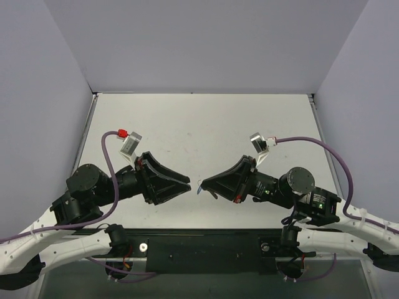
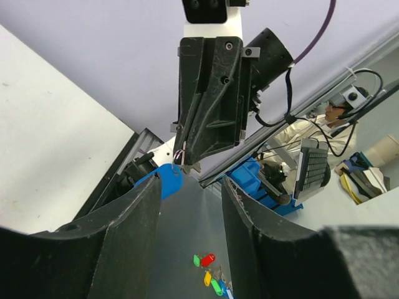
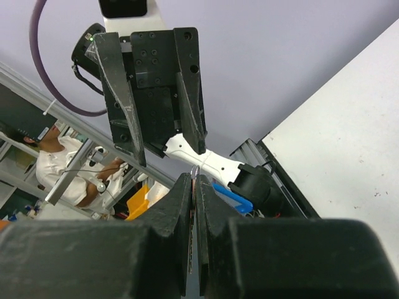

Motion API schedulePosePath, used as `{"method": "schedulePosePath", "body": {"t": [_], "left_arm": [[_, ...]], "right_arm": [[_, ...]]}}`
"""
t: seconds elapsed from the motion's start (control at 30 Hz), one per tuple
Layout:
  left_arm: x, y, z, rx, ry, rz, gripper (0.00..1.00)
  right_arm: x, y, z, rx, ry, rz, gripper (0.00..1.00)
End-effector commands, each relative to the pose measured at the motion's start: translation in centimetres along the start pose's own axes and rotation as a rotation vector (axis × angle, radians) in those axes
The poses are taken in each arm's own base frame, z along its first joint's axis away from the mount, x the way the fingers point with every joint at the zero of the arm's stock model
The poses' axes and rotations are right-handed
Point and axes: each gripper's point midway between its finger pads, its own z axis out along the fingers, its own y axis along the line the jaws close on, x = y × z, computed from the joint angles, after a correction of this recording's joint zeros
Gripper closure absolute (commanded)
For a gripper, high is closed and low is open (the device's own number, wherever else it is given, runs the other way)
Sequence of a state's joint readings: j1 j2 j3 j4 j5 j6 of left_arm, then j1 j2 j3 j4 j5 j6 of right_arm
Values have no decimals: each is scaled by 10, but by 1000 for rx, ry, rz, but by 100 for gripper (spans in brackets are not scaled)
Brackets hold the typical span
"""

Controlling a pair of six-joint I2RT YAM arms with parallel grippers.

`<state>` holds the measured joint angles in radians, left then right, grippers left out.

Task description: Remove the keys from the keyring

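Observation:
My right gripper is shut on the thin metal ring of the keyring and holds it above the table. In the right wrist view the ring pokes out between the closed fingertips of the gripper, and the blue tag hangs just beside them. In the left wrist view the blue tag dangles from the right gripper's tip. My left gripper is open and empty, and faces the right one a short gap away. I cannot make out any silver key.
The white table has pale walls at the back and on both sides. A black rail runs along the near edge between the arm bases. Several coloured tags lie on a dark surface beyond the table.

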<state>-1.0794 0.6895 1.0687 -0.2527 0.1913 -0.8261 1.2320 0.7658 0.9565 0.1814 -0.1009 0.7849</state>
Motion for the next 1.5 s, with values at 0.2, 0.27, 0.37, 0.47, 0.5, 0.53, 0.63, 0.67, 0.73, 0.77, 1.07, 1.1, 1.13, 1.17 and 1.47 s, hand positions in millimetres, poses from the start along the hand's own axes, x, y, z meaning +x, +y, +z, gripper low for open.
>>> {"method": "schedulePosePath", "body": {"t": [0.2,0.27,0.37,0.47,0.5,0.53,0.63,0.67,0.73,0.77,1.07,1.1,1.13,1.17,1.47], "left_arm": [[-13,-21,2,140,-91,23,51],[-15,-19,2,124,-104,26,53],[-21,-19,1,120,-134,27,55],[-21,-19,2,139,-152,20,55],[-22,-19,3,146,-159,18,55],[-21,-17,5,142,-160,14,55],[-20,-15,9,153,-168,8,56],[-17,-13,11,151,-161,6,57],[-16,-11,14,146,-155,5,59],[-15,-9,18,140,-148,3,59],[-18,-10,22,146,-155,3,75],[-17,-10,22,147,-150,2,77],[-15,-9,24,145,-145,3,79],[-16,-10,25,147,-144,3,80],[-16,-13,29,163,-133,3,82]], "right_arm": [[-33,36,0,-149,-106,-1,100],[-34,37,2,-155,-103,-4,100],[-33,37,4,-161,-96,-6,100],[-35,37,5,-159,-100,-8,100],[-36,37,5,-160,-103,-8,100],[-36,37,5,-159,-104,-9,100],[-37,35,3,-158,-107,-10,100],[-38,34,3,-152,-110,-10,100],[-39,34,2,-157,-112,-11,100],[-39,34,2,-160,-110,-10,100],[-38,31,1,-161,-106,-11,100],[-39,31,1,-160,-107,-8,100],[-39,31,1,-163,-108,-9,100],[-39,31,0,-164,-107,-7,100],[-36,33,-1,-178,-92,-1,100]]}}
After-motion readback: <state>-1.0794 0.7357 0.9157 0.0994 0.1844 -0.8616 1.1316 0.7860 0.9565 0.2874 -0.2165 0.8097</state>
